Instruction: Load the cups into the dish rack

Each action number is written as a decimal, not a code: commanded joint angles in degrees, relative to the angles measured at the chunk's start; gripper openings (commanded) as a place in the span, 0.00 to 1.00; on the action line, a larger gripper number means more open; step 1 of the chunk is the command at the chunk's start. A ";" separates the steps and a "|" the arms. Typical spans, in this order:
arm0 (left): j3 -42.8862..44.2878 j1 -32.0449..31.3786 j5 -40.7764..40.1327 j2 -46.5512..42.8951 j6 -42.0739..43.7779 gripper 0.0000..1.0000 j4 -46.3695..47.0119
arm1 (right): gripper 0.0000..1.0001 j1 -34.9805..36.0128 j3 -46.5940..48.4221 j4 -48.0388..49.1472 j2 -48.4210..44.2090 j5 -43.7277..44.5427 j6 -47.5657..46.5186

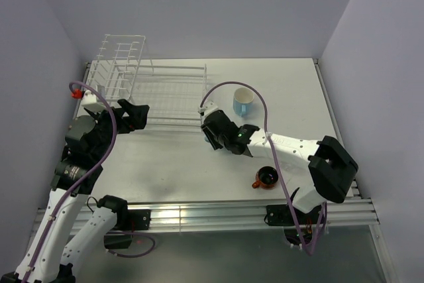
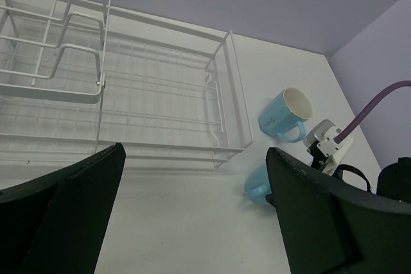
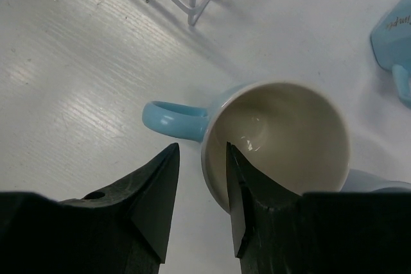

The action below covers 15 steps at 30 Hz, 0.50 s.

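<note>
The white wire dish rack (image 1: 156, 91) stands at the back left and holds nothing; it also shows in the left wrist view (image 2: 218, 81). One light blue mug (image 1: 243, 102) stands upright to its right. My right gripper (image 1: 212, 136) is closing on a second light blue mug (image 3: 282, 139). One finger is inside the rim next to the handle and the other is outside, with a gap to the wall. The orange-red cup (image 1: 266, 177) stands near the front. My left gripper (image 1: 137, 116) is open and empty by the rack's front edge. The glass tumbler is out of view.
The rack's tall grid section (image 1: 121, 57) is at its left end. A purple cable (image 1: 232, 87) arches from the right wrist over the table. Walls close in the table at the back and on both sides.
</note>
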 commanded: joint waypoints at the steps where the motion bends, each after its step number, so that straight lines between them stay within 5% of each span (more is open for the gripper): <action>1: 0.08 0.16 0.29 0.18 -0.31 0.99 1.00 | 0.43 0.55 2.77 -0.53 0.62 -0.34 -1.13; 10: 0.17 0.16 0.29 0.35 -0.31 0.99 1.00 | 0.37 0.37 4.61 -3.08 3.70 -0.87 -1.84; 15: 0.17 0.16 0.38 0.53 -0.31 0.99 0.91 | 0.24 0.46 5.14 -3.96 4.05 -1.31 -1.84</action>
